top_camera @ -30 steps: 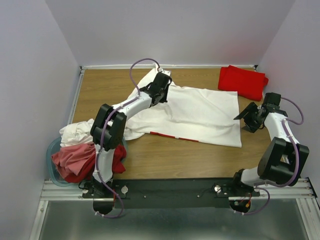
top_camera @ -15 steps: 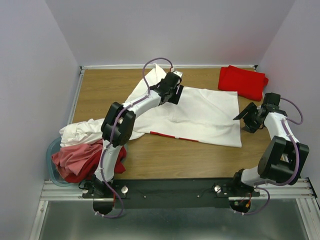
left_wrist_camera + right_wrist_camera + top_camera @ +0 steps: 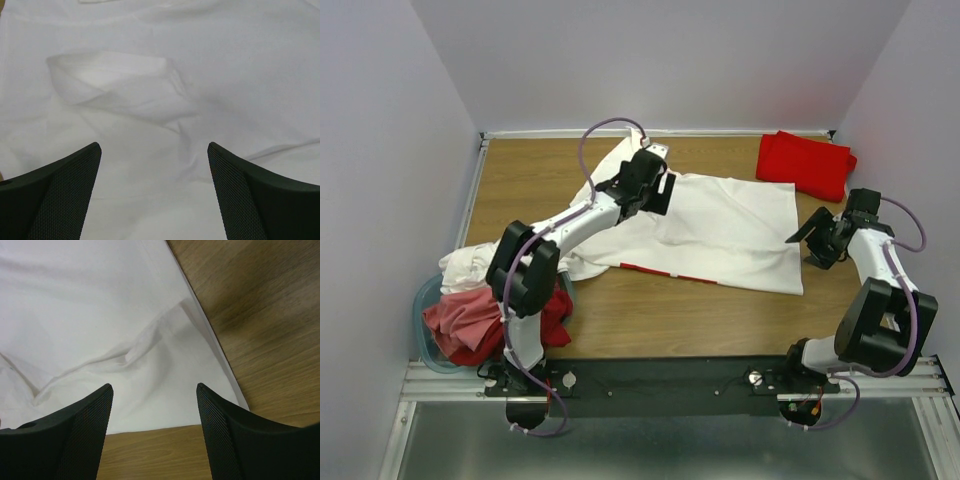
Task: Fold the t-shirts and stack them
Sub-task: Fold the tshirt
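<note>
Left gripper hung spread wide and empty over the white t-shirt lying flat toward the table's far edge; right gripper, spread less wide and also empty, hovered over the shirt's side nearest the right edge.

I have the left arm stretched far forward, and the left hand points down with its fingers spread wide, gripping nothing. The right arm is folded back at the elbow. The right hand tilts down and inward toward the left hand, fingers likewise parted and empty.
</note>
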Tool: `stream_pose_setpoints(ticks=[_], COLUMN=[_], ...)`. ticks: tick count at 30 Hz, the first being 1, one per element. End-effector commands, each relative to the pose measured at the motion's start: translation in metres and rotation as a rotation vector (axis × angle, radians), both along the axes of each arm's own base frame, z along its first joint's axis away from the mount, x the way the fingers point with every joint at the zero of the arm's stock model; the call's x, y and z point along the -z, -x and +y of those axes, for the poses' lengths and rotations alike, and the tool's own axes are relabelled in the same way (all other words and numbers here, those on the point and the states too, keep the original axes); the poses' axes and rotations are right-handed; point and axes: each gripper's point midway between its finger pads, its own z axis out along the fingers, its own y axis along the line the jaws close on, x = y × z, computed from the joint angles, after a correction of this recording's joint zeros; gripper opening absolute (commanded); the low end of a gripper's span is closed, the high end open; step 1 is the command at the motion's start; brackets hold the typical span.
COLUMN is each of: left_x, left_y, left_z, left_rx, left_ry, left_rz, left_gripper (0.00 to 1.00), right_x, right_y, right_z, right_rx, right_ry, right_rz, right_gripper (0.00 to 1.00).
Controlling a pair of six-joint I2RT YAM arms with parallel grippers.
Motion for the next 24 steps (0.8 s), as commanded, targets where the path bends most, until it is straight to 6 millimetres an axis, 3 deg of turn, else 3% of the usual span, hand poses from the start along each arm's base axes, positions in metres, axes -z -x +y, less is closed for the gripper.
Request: stream_pose_setpoints(ticks=[1, 6, 10, 16, 21, 23, 24], left_x=[-0.010, 0.012, 0.030, 0.033, 0.039, 0.052, 0.048], left_y=[0.017, 0.034, 0.018, -0.011, -0.036, -0.040, -0.046], left_z=[0.017, 0.034, 0.030, 0.005, -0.006, -0.008, -0.011], left_rx=[-0.042, -0.047, -0.018, 0.051, 0.069, 0.075, 0.078], left_ry=[0.054, 0.102, 0.117, 0.129, 0.122, 0.118, 0.126], left_rz=[-0.019, 0.029, 0.059, 0.037, 0.033, 0.056, 0.043], left_gripper=[0.95, 0.95, 0.94, 0.94, 0.94, 0.94, 0.94], right_x=[0.002, 0.015, 0.019, 0.014, 0.012, 0.012, 0.011], right_y=[0.017, 0.032, 0.036, 0.035, 0.034, 0.034, 0.033], right_z=[0.007, 0.009, 0.012, 0.010, 0.010, 0.009, 0.009], right_rx=[-0.033, -0.041, -0.045, -0.045, -0.043, -0.043, -0.043], right_ry=[0.008, 0.016, 0.006, 0.023, 0.022, 0.021, 0.023], right_rz=[0.020, 0.058, 0.066, 0.056, 0.053, 0.057, 0.055], right_gripper=[0.75, 0.75, 0.75, 0.75, 0.75, 0.75, 0.75])
